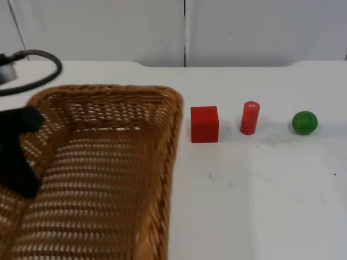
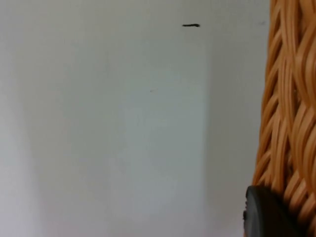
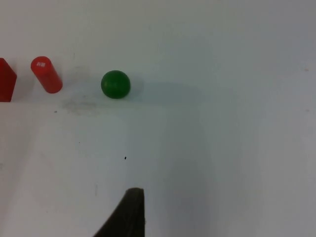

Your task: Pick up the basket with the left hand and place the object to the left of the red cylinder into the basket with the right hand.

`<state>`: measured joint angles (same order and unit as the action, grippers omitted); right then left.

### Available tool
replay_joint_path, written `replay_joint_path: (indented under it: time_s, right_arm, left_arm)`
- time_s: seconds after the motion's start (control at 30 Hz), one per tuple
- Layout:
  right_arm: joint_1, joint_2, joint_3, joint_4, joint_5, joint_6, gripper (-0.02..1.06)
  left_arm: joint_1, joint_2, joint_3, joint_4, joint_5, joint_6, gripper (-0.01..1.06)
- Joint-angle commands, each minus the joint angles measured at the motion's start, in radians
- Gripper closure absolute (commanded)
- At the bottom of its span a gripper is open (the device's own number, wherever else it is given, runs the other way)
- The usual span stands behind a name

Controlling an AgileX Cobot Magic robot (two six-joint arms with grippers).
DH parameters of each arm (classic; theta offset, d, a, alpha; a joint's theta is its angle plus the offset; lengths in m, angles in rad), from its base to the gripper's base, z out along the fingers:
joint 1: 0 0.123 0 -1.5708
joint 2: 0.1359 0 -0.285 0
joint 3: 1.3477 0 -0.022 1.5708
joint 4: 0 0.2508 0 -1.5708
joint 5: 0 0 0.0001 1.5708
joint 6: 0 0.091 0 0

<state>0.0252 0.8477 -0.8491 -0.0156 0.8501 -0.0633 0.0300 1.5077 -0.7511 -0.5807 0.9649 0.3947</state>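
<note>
Left gripper (image 1: 21,157) clamped on the rim of the woven brown wicker basket (image 1: 108,179), with the red cube (image 1: 204,124) on the white table (image 1: 260,189) just beside the basket's right wall.

The cube is a plain, matte, bright red block with sharp edges; it stands flat on the table, left of the upright red cylinder (image 1: 249,117), which carries a small pale mark on its top face. A green ball (image 1: 304,122) lies further right, the three forming a row, each apart from the next. In the left wrist view the basket's braided wall (image 2: 289,98) runs beside a black fingertip (image 2: 266,212). The right wrist view looks at the cylinder (image 3: 46,74), ball (image 3: 115,84) and an edge of the cube (image 3: 6,80) from well back over bare table; whether the right gripper (image 3: 126,217) is open or closed I cannot tell.
</note>
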Motion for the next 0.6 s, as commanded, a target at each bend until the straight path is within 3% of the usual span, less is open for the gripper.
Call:
replay_joint_path:
  time_s: [0.0,0.17,0.57]
  right_arm:
    - [-0.005,-0.003,-0.005,0.002,-0.009,-0.008,-0.01]
    - [-0.005,-0.003,-0.005,0.002,-0.009,-0.008,-0.01]
    - [-0.005,-0.003,-0.005,0.002,-0.027,-0.008,-0.01]
  left_arm:
    - [0.043,-0.023,-0.004,-0.012,0.048,-0.007,1.05]
    - [0.128,-0.064,-0.004,0.02,0.105,-0.001,1.05]
    - [0.111,-0.121,-0.004,0.09,0.149,-0.004,1.05]
